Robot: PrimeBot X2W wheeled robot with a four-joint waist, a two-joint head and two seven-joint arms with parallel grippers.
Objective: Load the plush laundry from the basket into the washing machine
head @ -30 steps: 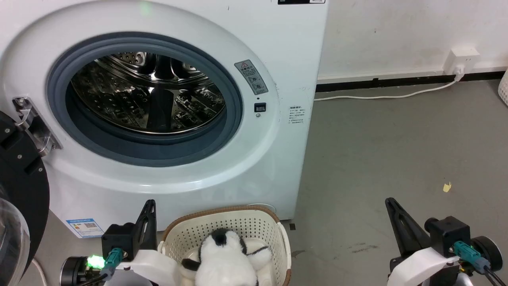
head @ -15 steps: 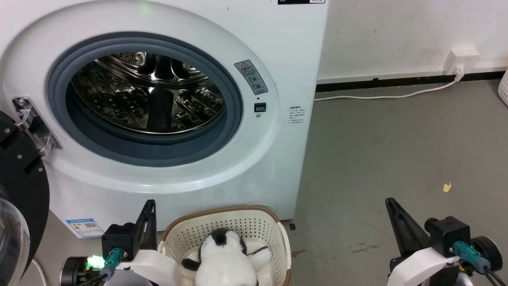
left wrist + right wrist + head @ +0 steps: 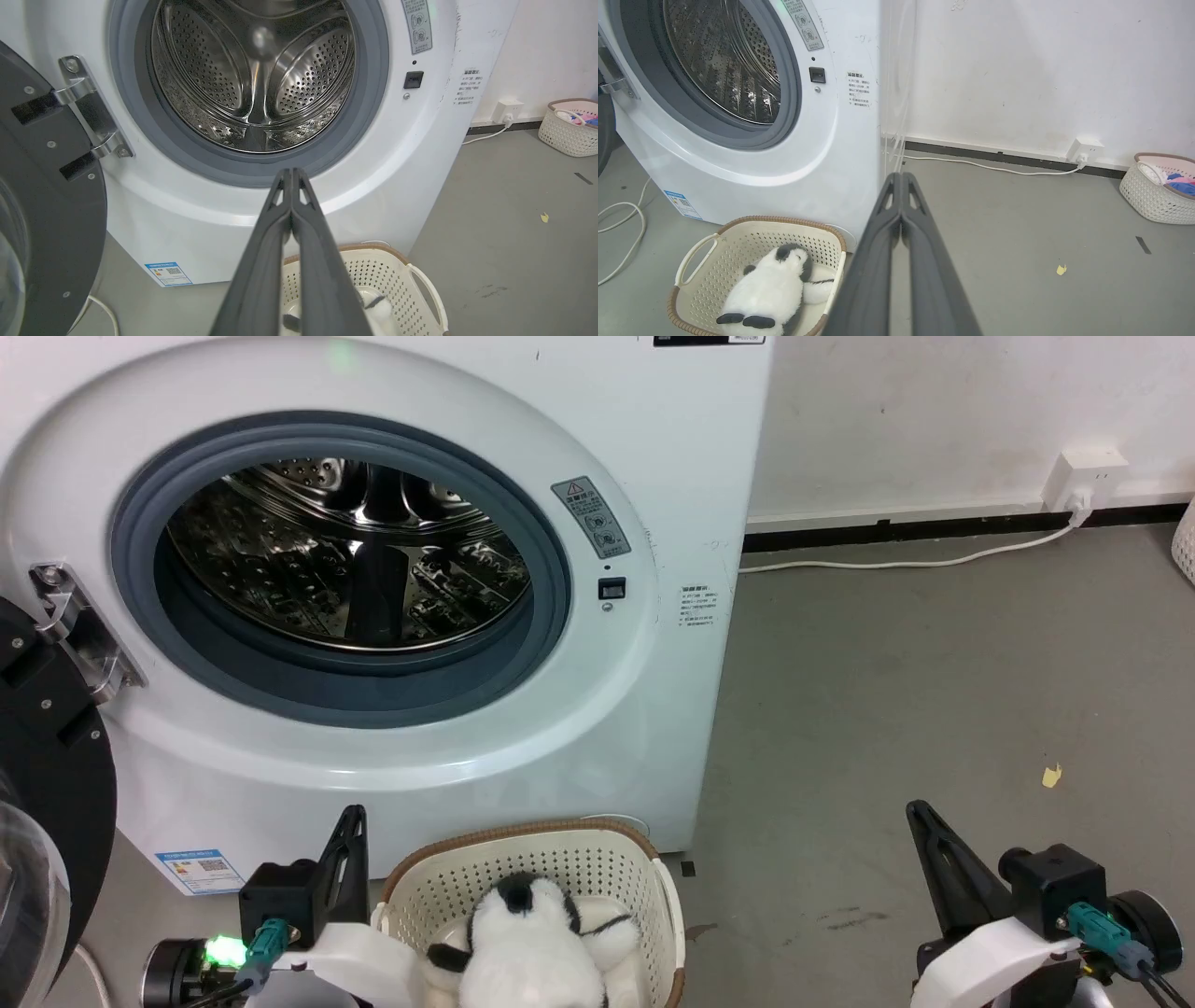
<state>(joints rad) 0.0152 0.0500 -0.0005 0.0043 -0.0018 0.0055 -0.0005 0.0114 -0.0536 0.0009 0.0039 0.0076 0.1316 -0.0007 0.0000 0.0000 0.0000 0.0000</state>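
Right now the plush laundry [image 3: 770, 289], a fluffy white stuffed penguin with a black head patch and black feet, lies inside the basket [image 3: 784, 219], a cream perforated plastic tub with a brown woven-look rim and white side handles. In the right wrist view we see its head toward the machine and its feet toward the near rim. The basket stands on the grey floor [image 3: 934, 709], just in front of the washing machine [image 3: 653, 709], a large white front-loader. The machine's black-rimmed glass door [image 3: 47, 784] is swung open to our left on a metal hinge [image 3: 88, 116]. The shiny perforated steel drum [image 3: 252, 79] shows through the grey rubber ring [image 3: 369, 93].

Our left fingers [image 3: 291, 173], long and dark, are pressed together along their length and grip nothing. In the head view they sit just beside the basket's left rim, and their tips aim at the drum opening. Our right fingers [image 3: 901, 176] are likewise pressed together with nothing between them, well to the right of the basket over the floor.

Farther right, a white cable [image 3: 994, 165] runs along the base of the white wall [image 3: 1017, 70] to a white socket [image 3: 1083, 149]. A small yellow scrap [image 3: 1060, 269] lies on the floor. A second pale perforated basket [image 3: 1148, 196] holding coloured clothes sits near the wall.
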